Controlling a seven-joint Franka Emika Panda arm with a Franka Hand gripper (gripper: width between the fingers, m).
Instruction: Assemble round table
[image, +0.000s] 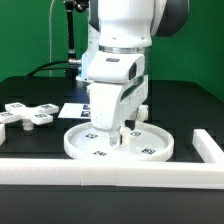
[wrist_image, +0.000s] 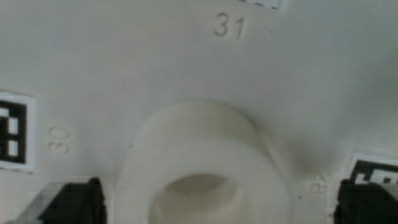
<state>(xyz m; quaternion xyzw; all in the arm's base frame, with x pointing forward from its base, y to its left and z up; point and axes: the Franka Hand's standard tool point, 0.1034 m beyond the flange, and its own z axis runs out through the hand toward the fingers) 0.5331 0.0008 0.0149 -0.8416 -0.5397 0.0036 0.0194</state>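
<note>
The large rimmed white disc (image: 150, 145) lies flat on the table at the front, with square markers on its face; its surface fills the wrist view (wrist_image: 107, 70). The short white post (wrist_image: 206, 160) stands upright on the disc's middle, its hollow top facing the wrist camera. My gripper (image: 117, 132) (wrist_image: 217, 205) hangs straight down over it. The dark fingers (wrist_image: 71, 205) stand on either side of the post with a gap at each side, so the gripper is open. The cross-shaped piece (image: 26, 115) lies at the exterior view's left.
The marker board (image: 75, 110) lies behind the disc. A long white rail (image: 100, 172) runs along the front, and another rail (image: 208, 147) stands at the exterior view's right.
</note>
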